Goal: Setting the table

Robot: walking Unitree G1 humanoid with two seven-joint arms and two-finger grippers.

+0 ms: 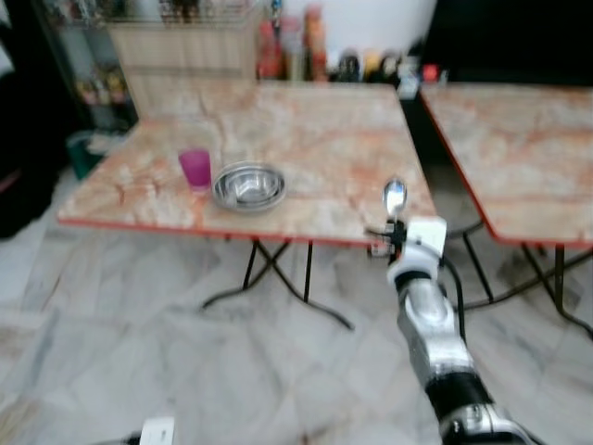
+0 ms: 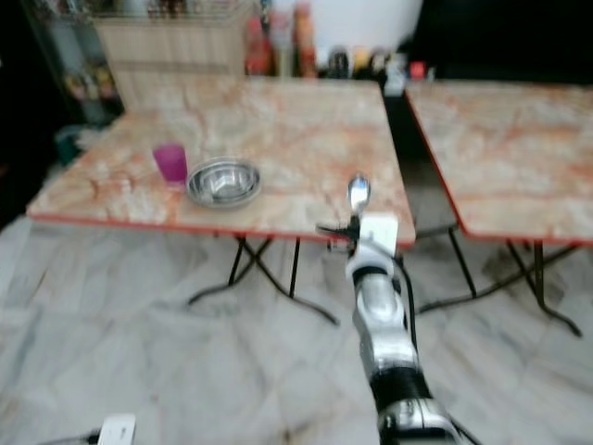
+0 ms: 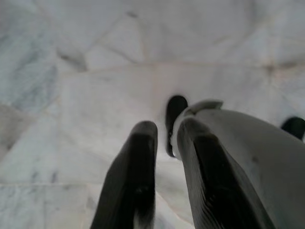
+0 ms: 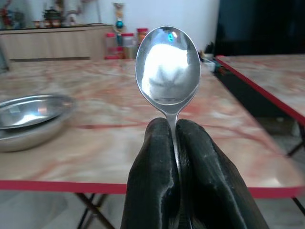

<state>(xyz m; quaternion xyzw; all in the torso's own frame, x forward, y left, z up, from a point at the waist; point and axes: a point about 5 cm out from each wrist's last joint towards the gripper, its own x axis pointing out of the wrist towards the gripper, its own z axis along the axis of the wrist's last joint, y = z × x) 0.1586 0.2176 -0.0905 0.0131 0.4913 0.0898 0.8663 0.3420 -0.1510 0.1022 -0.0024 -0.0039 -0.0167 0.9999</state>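
- You are standing on a pale marble floor (image 1: 139, 371) facing a marble-topped desk (image 1: 315, 158) with a red edge; a second one like it stands to your right, and bottles line the back wall.
- On the desk a steel bowl (image 1: 248, 185) sits just beside a pink cup (image 1: 195, 169), both near the front edge, left of centre.
- Your right gripper (image 4: 177, 143) has its fingers closed on the handle of a spoon (image 4: 167, 67), bowl end up, held upright in front of the desk's front right corner and not yet over the top.
- Your left gripper (image 3: 164, 143) hangs over the floor with a narrow gap between its fingers (image 3: 138, 162) and nothing in them; leave it idle.
- The step in hand looks like carrying the spoon to the setting. Step closer first, so the reach is short.
- Bring the spoon in above the red edge, then swing left toward the bowl.
- Tilt the spoon flat before lowering; released upright it would likely fall and clatter.
- Aim for bare desk just beside the bowl on its right, apart from the cup.
- Open the fingers only once the spoon rests on the desk.
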